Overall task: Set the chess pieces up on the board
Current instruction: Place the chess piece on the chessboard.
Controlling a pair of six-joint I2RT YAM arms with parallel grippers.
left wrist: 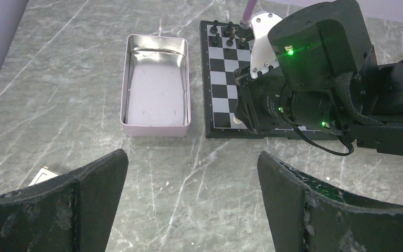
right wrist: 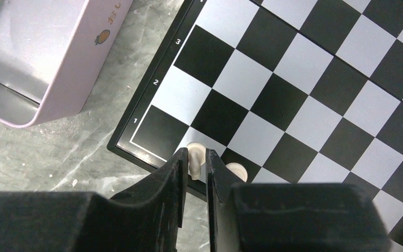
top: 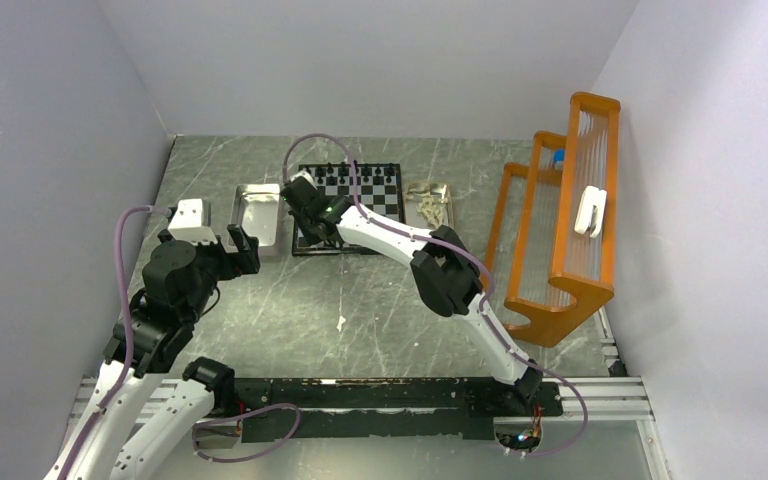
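At the lower centre of the wrist view, the right gripper [right wrist: 195,157] stands at the lower-left corner of the board [right wrist: 294,79]. Its jaws are narrowly parted either side of a cream chess piece [right wrist: 196,151] (whether they press it cannot be told). The left gripper [left wrist: 191,157] gapes wide and empty. Black chess pieces [top: 360,170] line the board's upper edge.

A grey marbled table [top: 260,300] is carrying everything. A chessboard [top: 385,200] is lying toward its far side, with a silvery tin [top: 257,215] sitting just left of it, a narrow strip of stone showing between them, and a tan tray [top: 442,192] lying just right. An orange rack [top: 560,300] is standing along the right edge. A white speck [top: 341,322] is lying on bare stone nearer the front, and a pale card [left wrist: 44,176] is lying at the left.
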